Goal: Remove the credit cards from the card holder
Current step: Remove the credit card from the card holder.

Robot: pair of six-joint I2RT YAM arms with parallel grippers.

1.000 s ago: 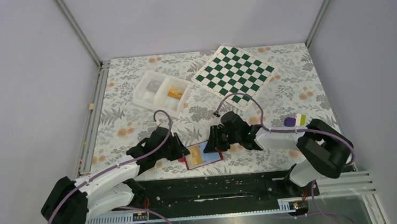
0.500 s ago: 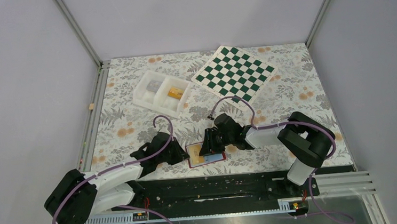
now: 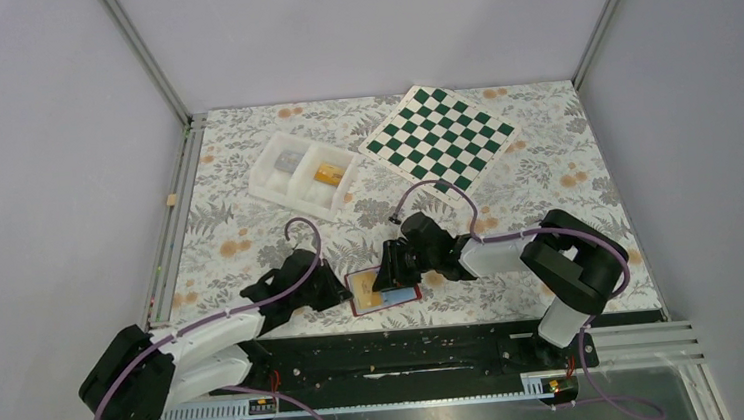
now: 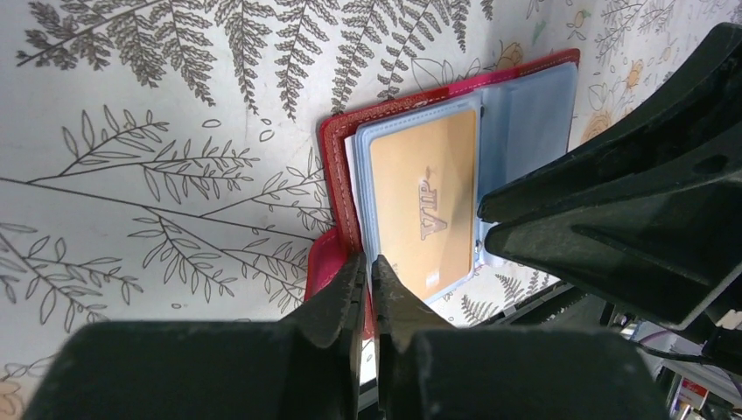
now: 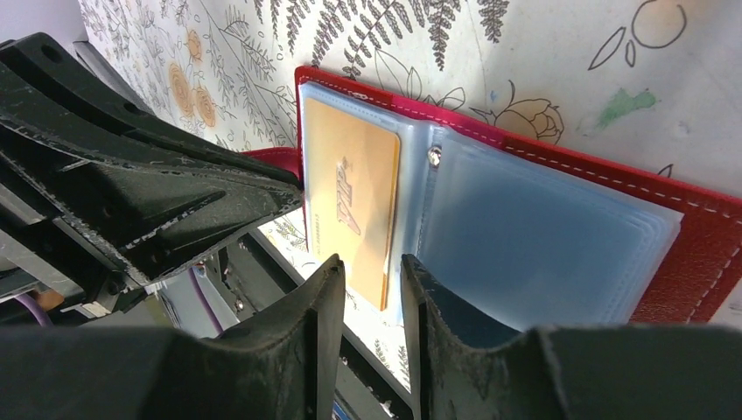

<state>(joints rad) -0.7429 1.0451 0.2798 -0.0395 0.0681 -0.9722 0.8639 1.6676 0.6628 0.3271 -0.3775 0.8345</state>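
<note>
Card holder [image 3: 402, 297] is lying open on the desk [image 3: 245, 180], lower centre of the overhead frame. Your left tool [image 4: 367, 271] is pinching its red edge; your right tool [image 5: 374, 262] is standing partly open astride one end of the orange credit card [image 5: 350, 197].

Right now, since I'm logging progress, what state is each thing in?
card holder: open flat, pale sleeves up
credit card: in its sleeve
left gripper: shut on the card holder's red edge
right gripper: slightly open over the card's edge
white tray: something in each compartment
chessboard: unfolded, flat
</note>
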